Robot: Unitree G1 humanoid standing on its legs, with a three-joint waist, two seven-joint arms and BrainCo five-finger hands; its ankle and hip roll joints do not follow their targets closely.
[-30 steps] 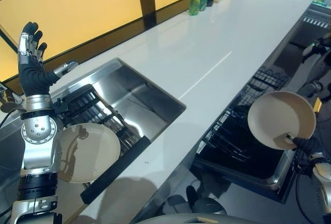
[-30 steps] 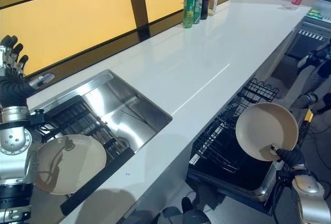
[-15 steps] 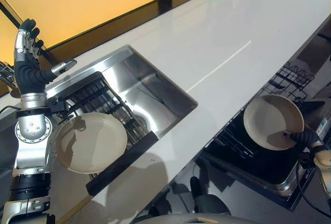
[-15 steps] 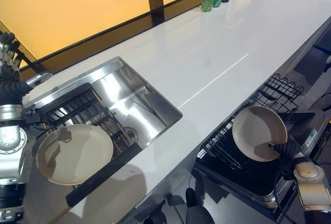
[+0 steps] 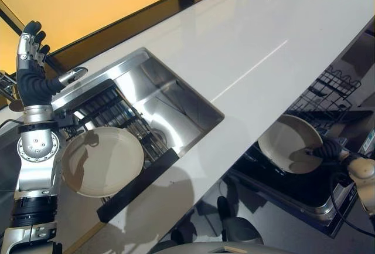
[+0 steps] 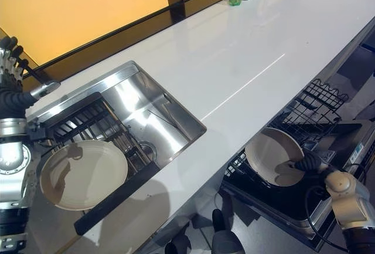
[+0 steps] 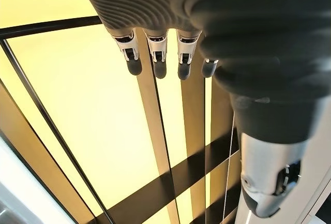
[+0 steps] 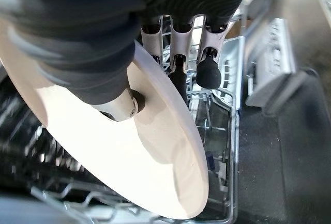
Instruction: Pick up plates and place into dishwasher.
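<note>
Right hand pinches a cream plate over the dishwasher rack | second plate waits at sink | left hand raised, fingers spread

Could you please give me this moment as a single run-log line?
right hand: pinching plate over dishwasher rack | left hand: open, raised, idle | second plate: on rack at sink
</note>
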